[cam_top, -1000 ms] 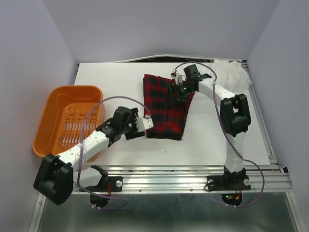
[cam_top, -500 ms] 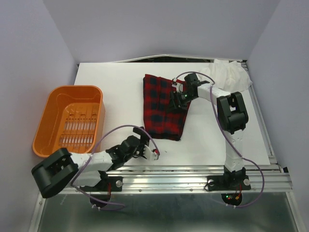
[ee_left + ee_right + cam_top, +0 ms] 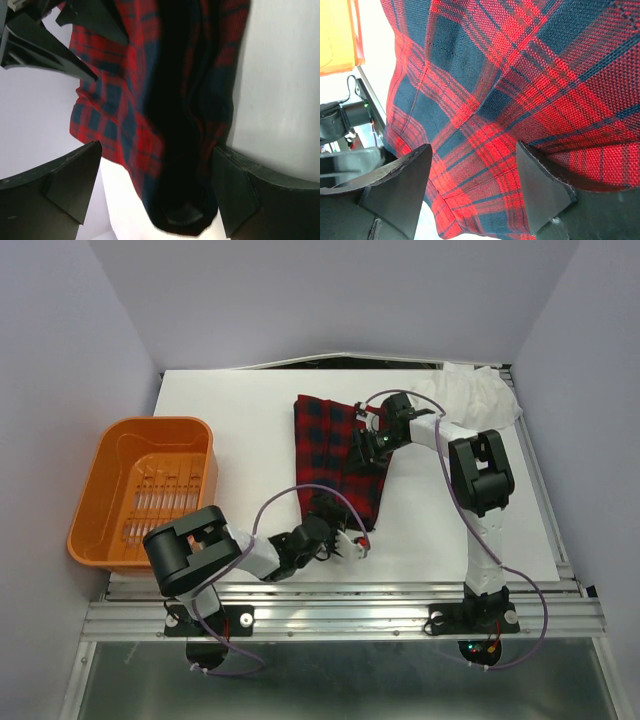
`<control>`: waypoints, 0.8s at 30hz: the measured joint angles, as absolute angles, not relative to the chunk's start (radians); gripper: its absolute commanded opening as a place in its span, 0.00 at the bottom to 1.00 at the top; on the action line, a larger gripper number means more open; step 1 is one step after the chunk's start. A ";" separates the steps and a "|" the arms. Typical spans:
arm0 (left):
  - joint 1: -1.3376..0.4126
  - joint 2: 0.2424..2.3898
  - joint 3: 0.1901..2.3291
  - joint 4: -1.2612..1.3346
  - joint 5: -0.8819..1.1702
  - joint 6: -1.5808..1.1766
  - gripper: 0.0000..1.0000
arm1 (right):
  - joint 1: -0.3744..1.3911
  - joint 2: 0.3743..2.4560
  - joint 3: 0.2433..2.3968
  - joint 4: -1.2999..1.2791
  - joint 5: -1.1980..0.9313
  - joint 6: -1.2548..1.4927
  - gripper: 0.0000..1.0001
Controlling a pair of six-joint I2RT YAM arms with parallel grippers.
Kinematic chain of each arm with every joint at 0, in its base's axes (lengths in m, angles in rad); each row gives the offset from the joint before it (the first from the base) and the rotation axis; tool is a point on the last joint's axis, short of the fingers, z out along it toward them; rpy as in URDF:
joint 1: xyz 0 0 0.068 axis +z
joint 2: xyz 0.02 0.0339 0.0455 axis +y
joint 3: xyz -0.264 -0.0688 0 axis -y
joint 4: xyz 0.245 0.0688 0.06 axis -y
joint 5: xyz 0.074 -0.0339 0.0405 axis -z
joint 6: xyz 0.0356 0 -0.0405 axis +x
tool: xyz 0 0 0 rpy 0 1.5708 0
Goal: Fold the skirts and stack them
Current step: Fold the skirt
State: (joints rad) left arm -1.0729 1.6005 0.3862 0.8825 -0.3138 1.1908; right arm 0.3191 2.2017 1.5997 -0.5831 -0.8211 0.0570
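Evidently I had the plaid skirt [image 3: 338, 465] lying mid-table, toward the far edge, where both arms could reach it. The left gripper [image 3: 345, 543] sat at its near hem, fingers apart astride the fold, seemingly ready to pinch. The right gripper [image 3: 370, 446] was over its right edge, likewise spread. Whether either touched cloth, I couldn't tell.

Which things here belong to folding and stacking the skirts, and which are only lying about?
For the job: red plaid skirt, left claw, right claw, both open at it.
Lying about: orange basket, crumpled white cloth in the far right corner (skirt or not, unclear).
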 measured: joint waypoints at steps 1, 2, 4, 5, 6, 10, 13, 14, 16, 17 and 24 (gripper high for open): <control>-1.076 1.618 0.403 0.885 -0.317 1.179 0.96 | 0.319 2.202 1.599 -0.582 -0.822 0.057 0.73; -1.079 1.637 0.421 0.889 -0.325 1.167 0.95 | 0.319 2.202 1.598 -0.579 -0.823 0.058 0.73; -1.080 1.669 0.453 0.893 -0.340 1.140 0.88 | 0.318 2.202 1.595 -0.574 -0.826 0.061 0.73; -1.080 1.684 0.467 0.894 -0.347 1.130 0.83 | 0.318 2.202 1.595 -0.574 -0.827 0.062 0.73; -1.080 1.697 0.479 0.893 -0.353 1.120 0.69 | 0.318 2.202 1.595 -0.574 -0.827 0.063 0.73; -1.080 1.725 0.495 0.863 -0.357 1.085 0.20 | 0.317 2.202 1.595 -0.573 -0.828 0.067 0.73; -1.081 1.714 0.500 0.787 -0.342 1.060 0.00 | 0.317 2.202 1.595 -0.574 -0.829 0.067 0.73; -1.080 1.696 0.509 0.734 -0.333 1.042 0.00 | 0.318 2.202 1.595 -0.575 -0.831 0.068 0.73; -1.078 1.639 0.546 0.609 -0.308 1.002 0.00 | 0.321 2.199 1.596 -0.579 -0.831 0.068 0.75; -1.078 1.613 0.564 0.555 -0.292 0.981 0.00 | 0.323 2.198 1.597 -0.585 -0.828 0.068 0.77; -1.080 1.488 0.710 0.146 -0.113 0.828 0.00 | 0.350 2.202 1.821 -0.678 -0.663 0.059 0.92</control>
State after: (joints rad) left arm -1.0798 1.4879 0.7101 0.1455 -0.1135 0.8280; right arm 0.3500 2.2017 1.8214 -0.6777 -0.6628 0.0593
